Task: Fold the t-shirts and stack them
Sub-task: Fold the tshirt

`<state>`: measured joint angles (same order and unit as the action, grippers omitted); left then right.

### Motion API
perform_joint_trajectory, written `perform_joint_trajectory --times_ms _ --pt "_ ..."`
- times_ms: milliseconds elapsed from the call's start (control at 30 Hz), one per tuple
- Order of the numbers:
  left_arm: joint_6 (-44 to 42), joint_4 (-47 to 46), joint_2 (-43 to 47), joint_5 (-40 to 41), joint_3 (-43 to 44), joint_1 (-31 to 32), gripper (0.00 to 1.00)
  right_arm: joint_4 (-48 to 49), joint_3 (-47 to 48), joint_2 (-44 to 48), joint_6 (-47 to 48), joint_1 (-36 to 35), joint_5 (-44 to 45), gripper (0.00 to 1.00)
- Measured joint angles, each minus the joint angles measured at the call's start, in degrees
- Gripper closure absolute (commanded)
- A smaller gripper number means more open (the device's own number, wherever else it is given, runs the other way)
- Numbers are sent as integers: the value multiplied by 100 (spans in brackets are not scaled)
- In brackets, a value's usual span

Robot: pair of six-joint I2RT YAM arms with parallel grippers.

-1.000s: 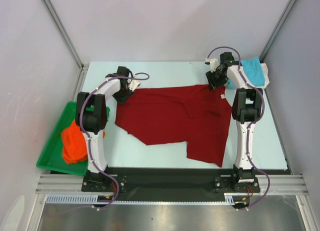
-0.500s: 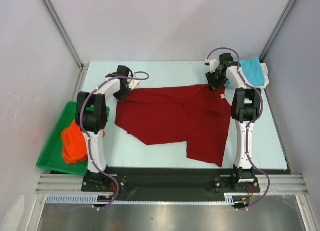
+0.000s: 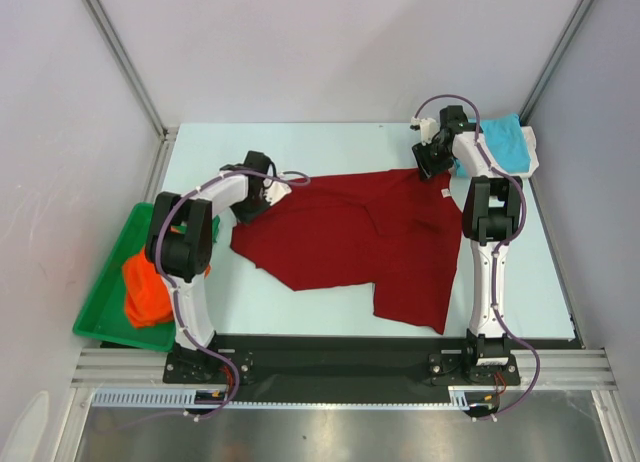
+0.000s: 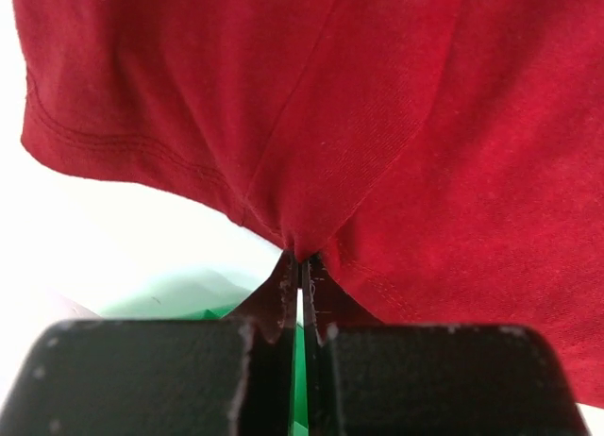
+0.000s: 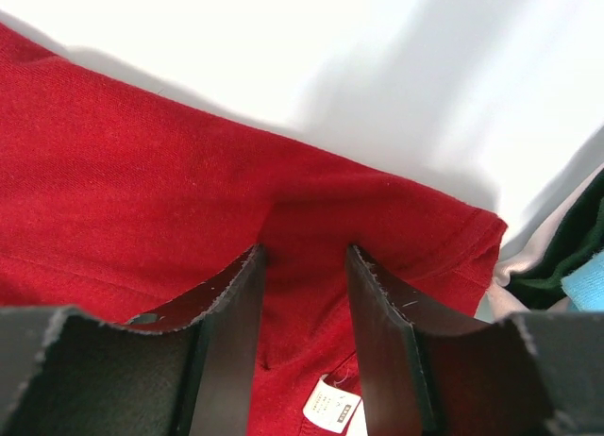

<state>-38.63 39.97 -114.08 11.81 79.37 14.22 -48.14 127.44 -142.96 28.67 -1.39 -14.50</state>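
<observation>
The dark red t-shirt (image 3: 350,232) lies spread across the middle of the table. My left gripper (image 3: 262,194) is shut on its far left hem, and the cloth (image 4: 377,125) bunches up at the fingertips (image 4: 302,261). At the shirt's far right corner my right gripper (image 3: 432,167) stands open, its fingers (image 5: 304,252) pressed down astride the red cloth (image 5: 142,172) close to the white label (image 5: 332,408). The turquoise t-shirt (image 3: 505,142) lies at the far right behind the right arm. The orange t-shirt (image 3: 145,287) is bundled in the green tray (image 3: 100,307).
The green tray hangs off the table's left edge beside the left arm's base. A metal frame post and side walls stand close on both sides. Bare pale table shows along the far edge and in front of the red shirt.
The left gripper has shut on the red shirt's hem and shifted a little nearer. The right gripper has stayed in place.
</observation>
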Motion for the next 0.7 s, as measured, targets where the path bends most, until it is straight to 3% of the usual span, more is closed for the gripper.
perform_joint_trajectory --times_ms 33,133,333,500,700 --pt "7 11 9 2 -17 9 84 0 0 0 0 0 -2 55" --pt "76 20 13 44 -20 9 61 -4 4 0 2 2 -22 54" --pt "334 146 31 278 634 -28 38 -9 9 0 2 13 -55 54" --pt "903 354 -404 105 2680 -210 38 -13 9 0 2 13 -59 54" --pt "1486 686 -518 -584 2994 -597 52 -15 9 0 4 13 -59 54"
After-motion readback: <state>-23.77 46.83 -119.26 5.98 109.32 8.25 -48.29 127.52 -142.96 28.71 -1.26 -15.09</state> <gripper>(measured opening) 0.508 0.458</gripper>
